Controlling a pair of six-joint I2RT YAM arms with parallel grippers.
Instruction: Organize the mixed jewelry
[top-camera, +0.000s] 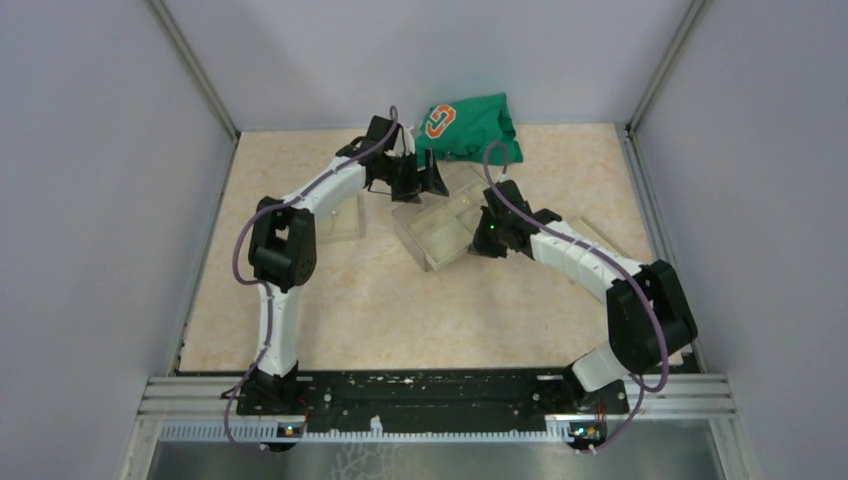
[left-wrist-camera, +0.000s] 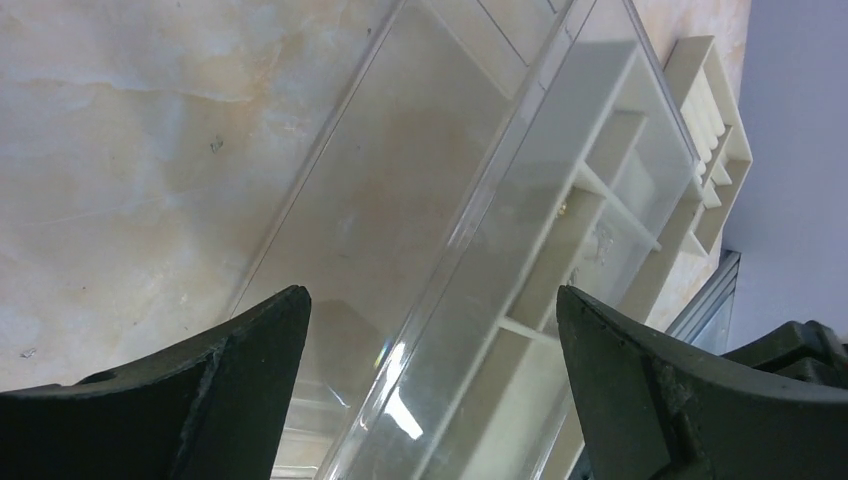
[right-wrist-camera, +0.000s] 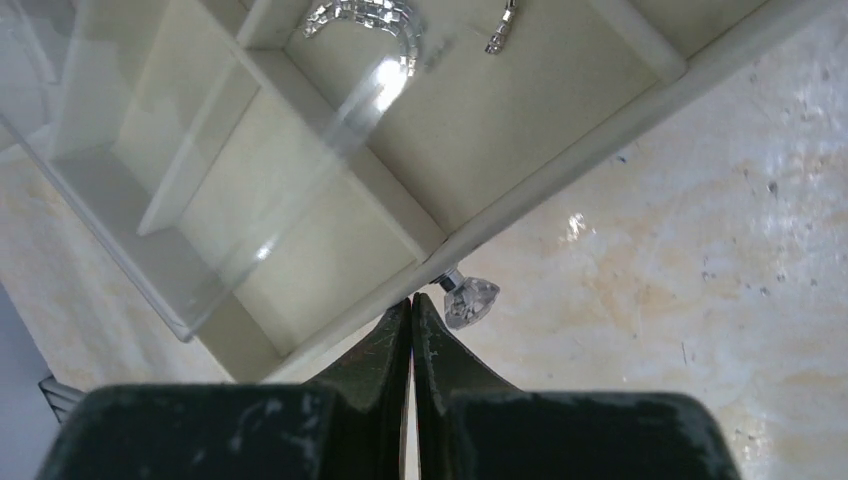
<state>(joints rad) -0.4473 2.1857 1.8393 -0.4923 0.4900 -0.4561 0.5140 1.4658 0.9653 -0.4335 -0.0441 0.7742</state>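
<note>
The right tool has its fingers pressed together, their tips at the outer wall of the clear compartmented box. A faceted knob is fixed to that wall just beside them. Inside one compartment rest a curved sparkly piece and a small earring. Farther back, the left tool hangs spread wide over the box, near the green cloth.

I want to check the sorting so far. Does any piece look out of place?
No. The clear knob is fixed to the outside of the box wall, beside the shut right tool. The visible pieces, a sparkly curved piece and a small bit, are inside a compartment.
</note>
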